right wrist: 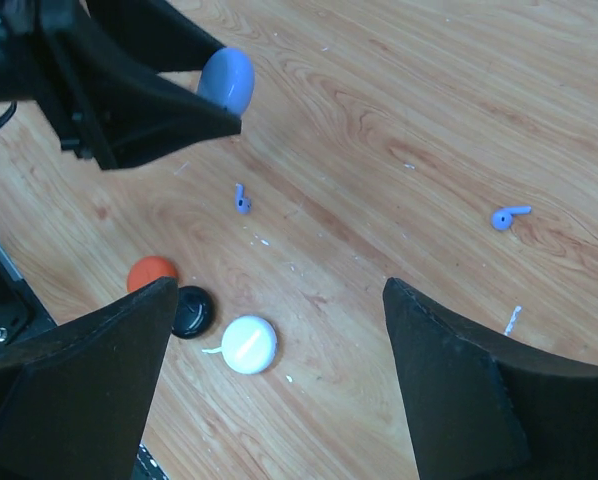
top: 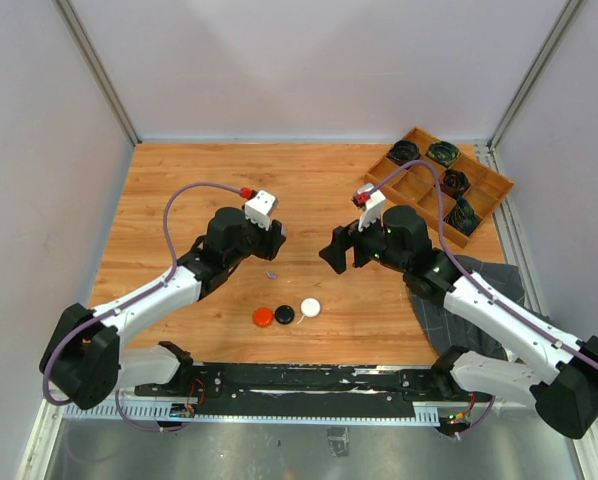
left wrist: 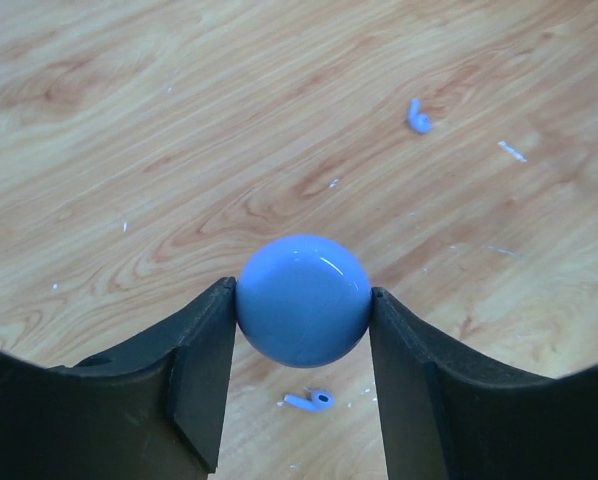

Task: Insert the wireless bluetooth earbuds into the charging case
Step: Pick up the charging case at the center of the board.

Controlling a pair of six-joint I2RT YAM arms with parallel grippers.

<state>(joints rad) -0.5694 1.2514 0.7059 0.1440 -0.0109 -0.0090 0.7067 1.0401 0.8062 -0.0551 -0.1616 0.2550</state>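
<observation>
Top external: the left tool [top: 272, 242] and right tool [top: 341, 252] face each other over the middle of the table [top: 179, 190]. 1 pale purple earbud [top: 270, 272] lies on the wood just in front of them; a second does not show here. Nearer the bases, 3 pucks [top: 284, 314] sit in a row: 1 red-orange, 1 black, 1 white. 1 tray [top: 491, 183] at the far right corner holds 4 black bundles [top: 445, 152]. 1 grey cloth [top: 501, 278] lies under the right arm.

Left wrist: the left tool is closed partway on 1 round blue case [left wrist: 304, 300], pinched by its sides. Both earbuds lie loose on the wood, 1 beyond the case [left wrist: 418, 116] and 1 below it in this view [left wrist: 309, 401]. The case looks shut.

Right wrist: the right tool stands wide with nothing in it, above the table. The 2 earbuds lie well apart, and all 3 pucks show.

The step in hand looks like bringing the right tool to the case. To do it well, keep the right tool well above the wood and come across until the tips are either side of the case. Close on the case squarely, so it does not flick away. The case should stay level, its free side toward the right tool.
</observation>
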